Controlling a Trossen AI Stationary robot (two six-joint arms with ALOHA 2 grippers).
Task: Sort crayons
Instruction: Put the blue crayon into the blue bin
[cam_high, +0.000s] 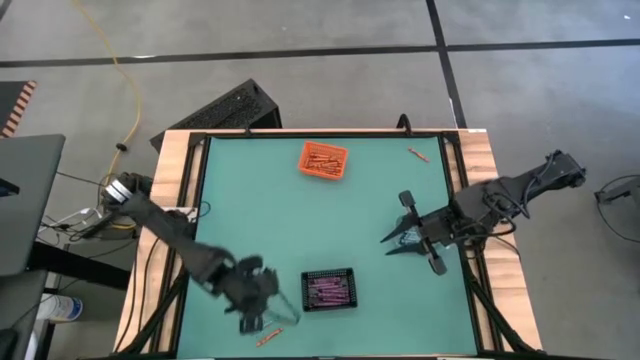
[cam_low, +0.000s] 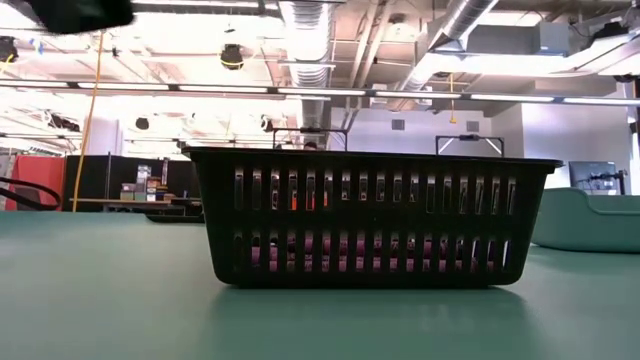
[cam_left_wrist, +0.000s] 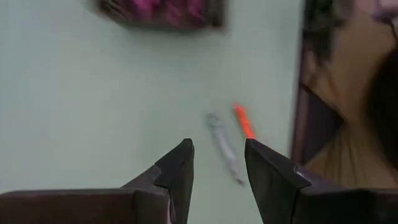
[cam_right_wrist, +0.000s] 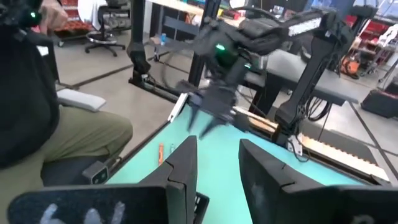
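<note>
Bins first: the orange bin (cam_high: 323, 160) near the far edge of the green worktop (cam_high: 250, 200) holds orange crayons (cam_high: 322, 158); the black slatted bin (cam_high: 329, 289) near the front edge holds purple crayons (cam_high: 328, 290), pink showing through its slats from table height. A teal bin (cam_low: 588, 218) sits off to one side, contents hidden. Loose crayons lie along the edges: an orange one (cam_high: 268, 339) and a grey one (cam_left_wrist: 225, 148) by the front rim, just beside each other, another orange one (cam_high: 418, 154) at the far right corner. The left claw (cam_left_wrist: 217, 167) hovers over the front pair, fingers apart, holding nothing. The right claw (cam_high: 396, 240) hangs open and empty over the teal bin on the right, well apart from the other bins.
</note>
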